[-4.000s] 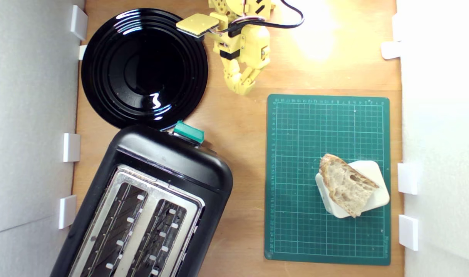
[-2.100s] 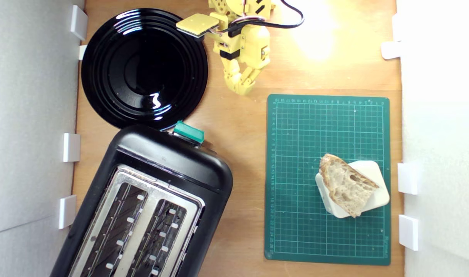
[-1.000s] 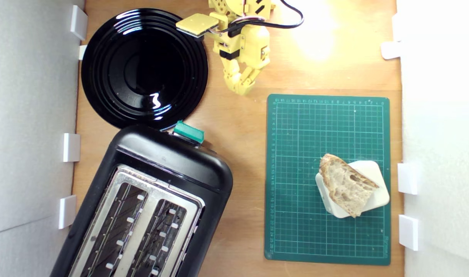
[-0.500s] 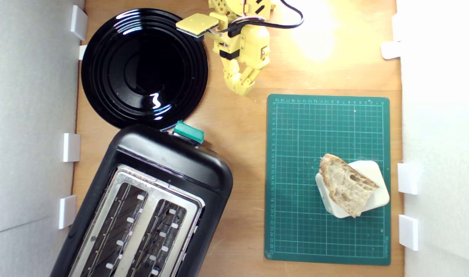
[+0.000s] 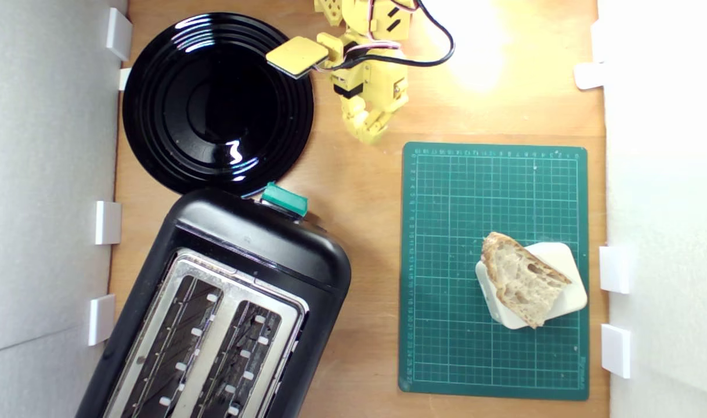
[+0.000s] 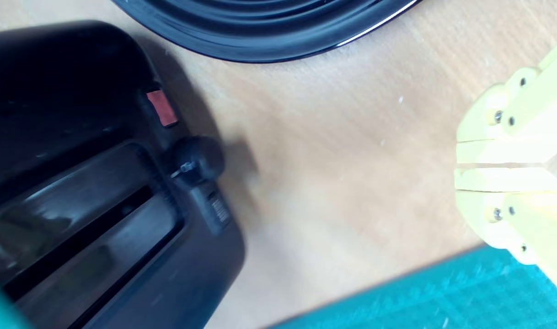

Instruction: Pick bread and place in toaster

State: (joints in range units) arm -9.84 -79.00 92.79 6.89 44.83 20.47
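The toaster (image 5: 226, 302) runs off the exterior view's bottom edge — its slots are cut short. The arm's base (image 5: 365, 11) is cropped at the top. In the wrist view the toaster (image 6: 91, 196) is blurred, and the plate (image 6: 260, 32) shows only its rim.

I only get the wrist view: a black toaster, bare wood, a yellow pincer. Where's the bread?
Observer: The bread lies on a white block on the green mat, at the exterior view's right.
Operator: Is the pincer near it?
Observer: No. The pincer hangs over bare wood between the black plate and the mat, well apart from the bread.
Operator: Anything in the toaster?
Observer: Both slots of the toaster look empty, as far as they show.
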